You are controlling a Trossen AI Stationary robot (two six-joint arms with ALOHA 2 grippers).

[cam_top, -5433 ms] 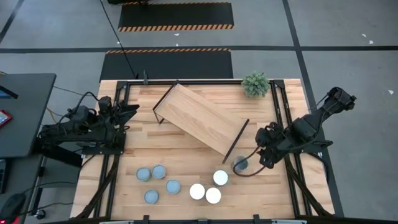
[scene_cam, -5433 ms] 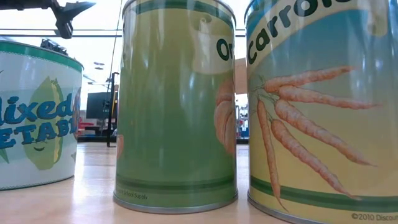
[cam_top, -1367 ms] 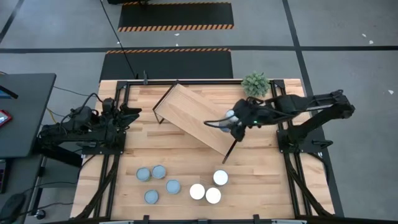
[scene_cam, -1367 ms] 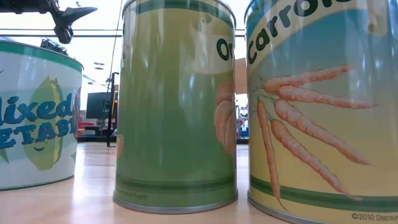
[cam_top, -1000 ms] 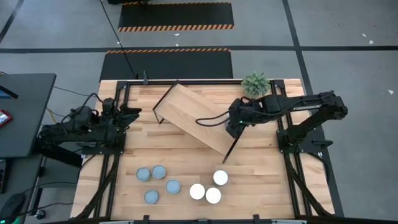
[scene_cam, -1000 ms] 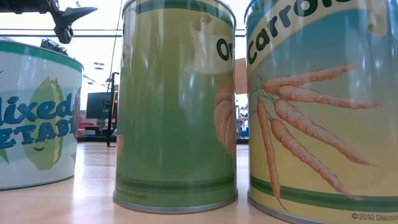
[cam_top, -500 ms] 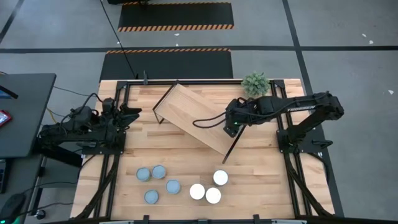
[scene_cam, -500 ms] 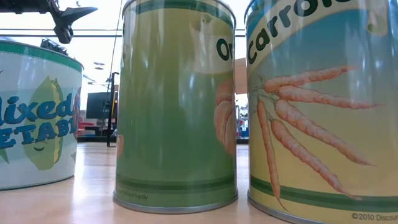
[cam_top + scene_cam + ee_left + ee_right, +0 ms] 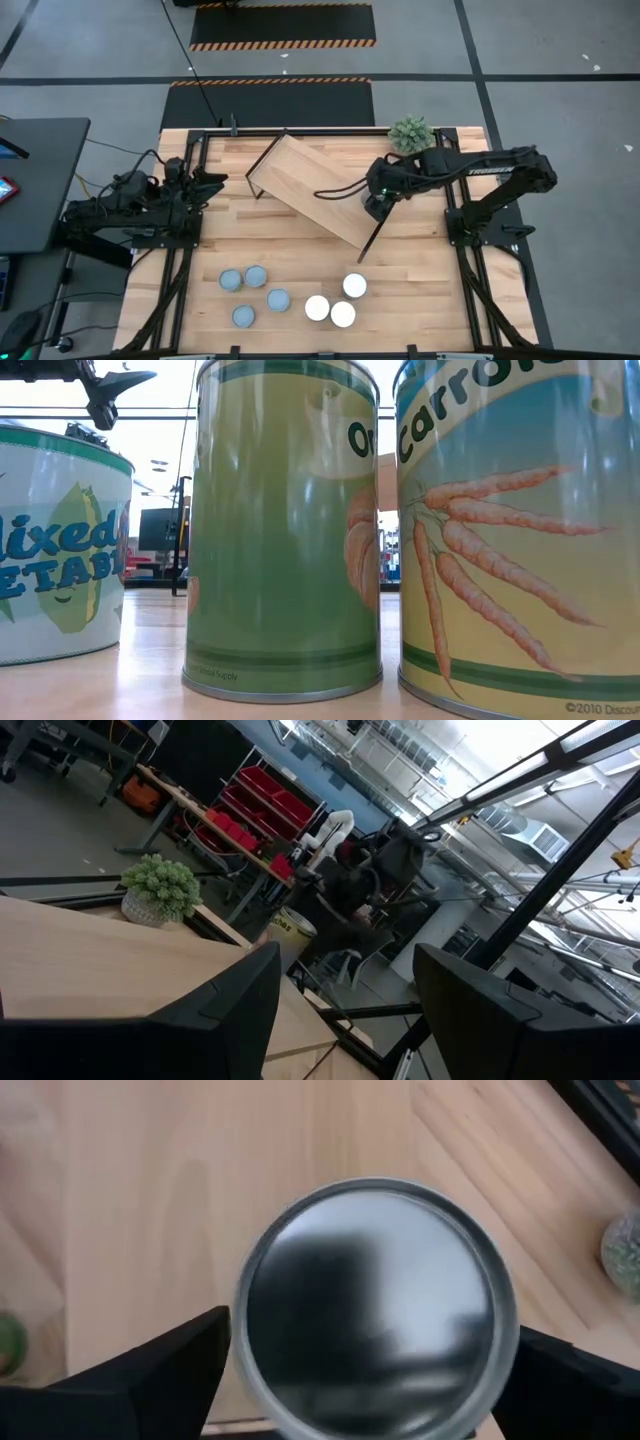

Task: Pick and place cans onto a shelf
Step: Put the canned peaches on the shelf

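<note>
In the right wrist view, a silvery-topped can (image 9: pixel 375 1295) stands upright on the light wood shelf (image 9: pixel 150 1200). My right gripper (image 9: pixel 372 1330) is open above it, pointing steeply down, one finger on each side of the can's rim. From above, this gripper (image 9: pixel 372 204) covers the can at the right end of the shelf (image 9: pixel 315 190). Several blue-grey-topped cans (image 9: pixel 256 276) and three white-topped cans (image 9: pixel 343 314) stand on the table near its front edge. My left gripper (image 9: pixel 345 965) waits open at the table's left side (image 9: pixel 213 180), nothing between its fingers.
A small potted plant (image 9: pixel 411 135) stands at the table's far right, just behind my right arm. The shelf lies at a slant across the table's middle on a thin black frame (image 9: pixel 379 228). The low view is filled by three cans up close (image 9: pixel 285 530).
My right gripper has tipped further downward over the shelf's right end. The can that showed beside its fingers a moment before is now covered by it in the high view.
</note>
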